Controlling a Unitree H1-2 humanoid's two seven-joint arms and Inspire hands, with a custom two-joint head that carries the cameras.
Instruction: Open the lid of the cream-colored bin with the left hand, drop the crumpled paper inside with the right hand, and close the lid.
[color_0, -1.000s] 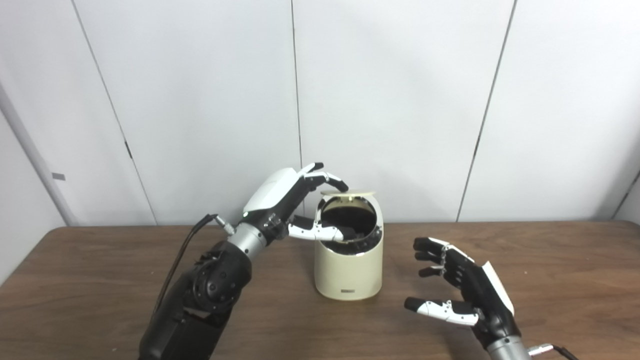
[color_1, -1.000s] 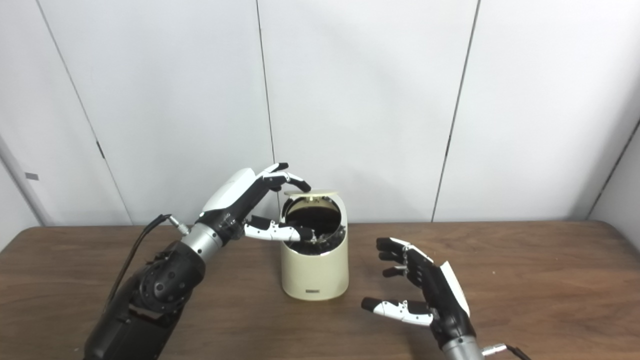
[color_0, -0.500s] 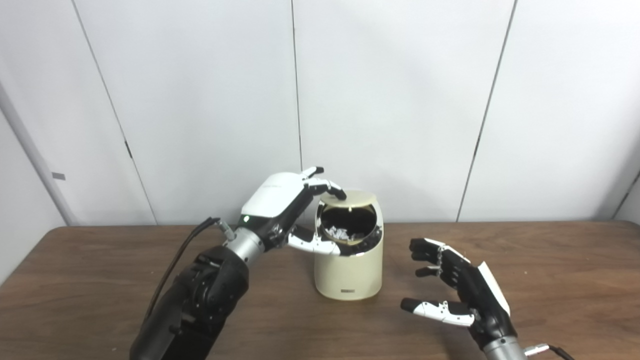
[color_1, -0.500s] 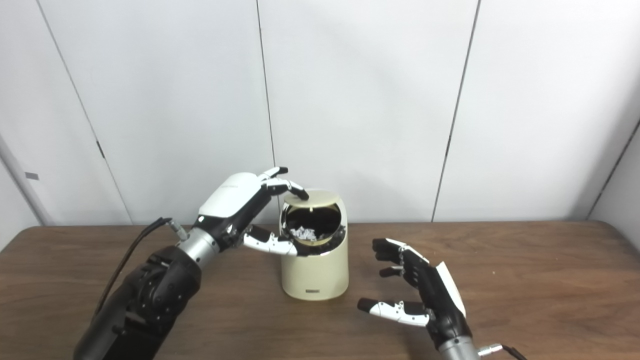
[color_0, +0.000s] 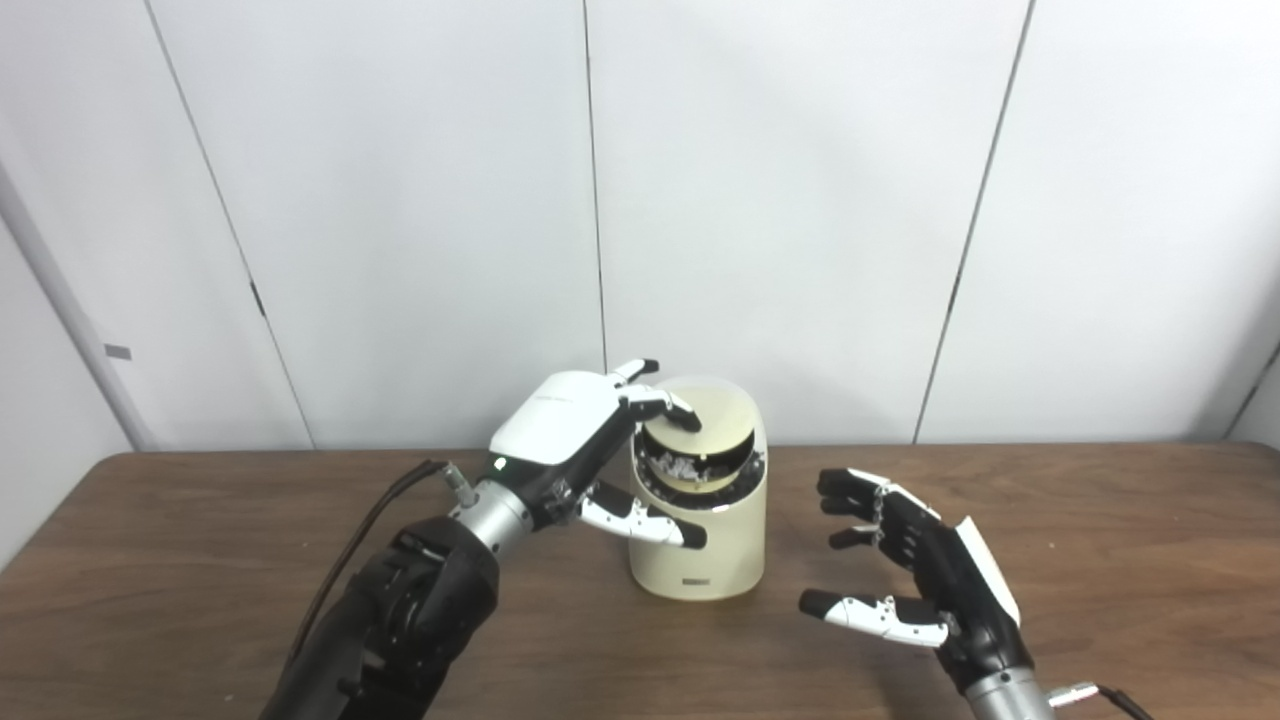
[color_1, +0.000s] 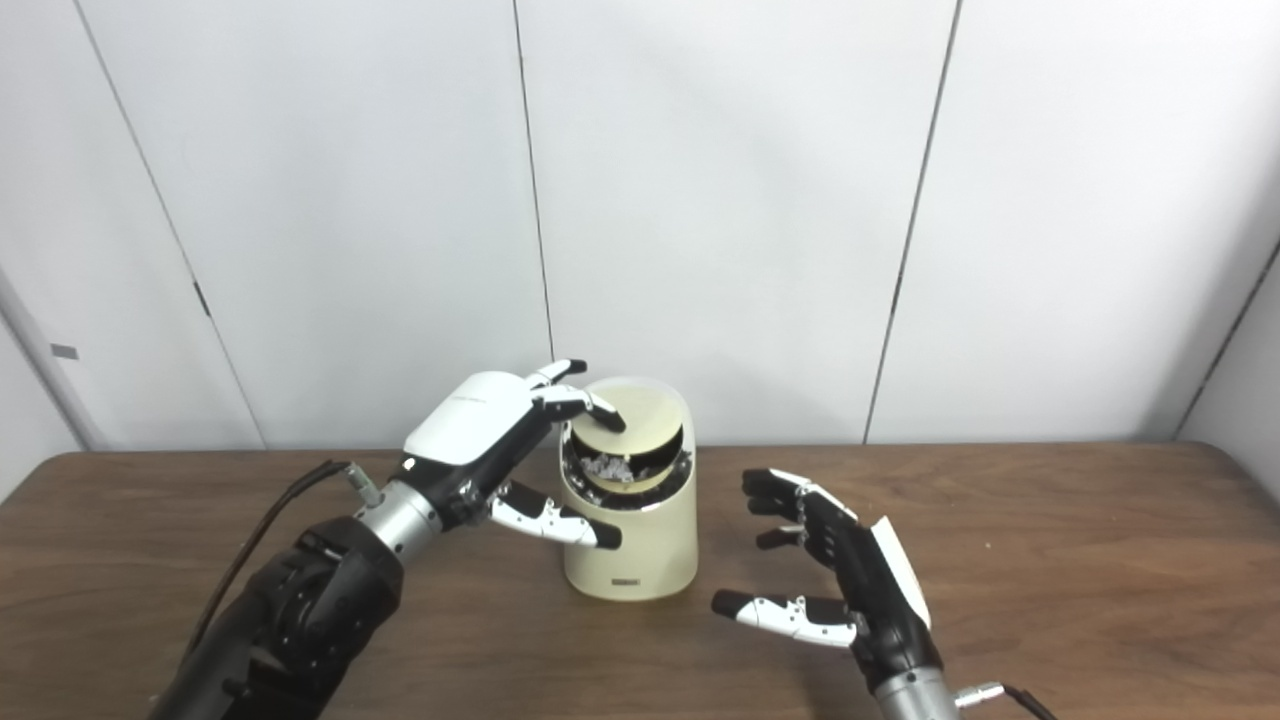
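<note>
The left robot hand (color_0: 575, 440) rests its fingertips (color_0: 683, 412) on the upper left edge of the lid (color_0: 700, 420), fingers spread rather than clamped round anything, while its thumb reaches across the front of the bin (color_0: 700, 545). The lid is tilted, most of the way down but not shut; a dark gap shows under its front edge, and through it the crumpled paper (color_0: 678, 466) sits inside the bin.

The right robot hand (color_0: 925, 575) hovers to the right of the bin, near it but not touching, fingers apart and holding nothing.

The bin stands upright on the counter (color_0: 200, 560), toward its back edge.

The likely step in hand is pressing the lid shut, and a few things could spoil it. The fingertips bear on one side of the lid only, so an off-centre push may slip off the smooth disc (it looks slick) and leave the gap as it is. The paper sits high under the lid; if a corner is caught at the rim, the lid may not seat. A push with too much sideways lean could slide or tip the light bin toward the right robot hand, since the thumb is at the front, not on the right side.
</note>
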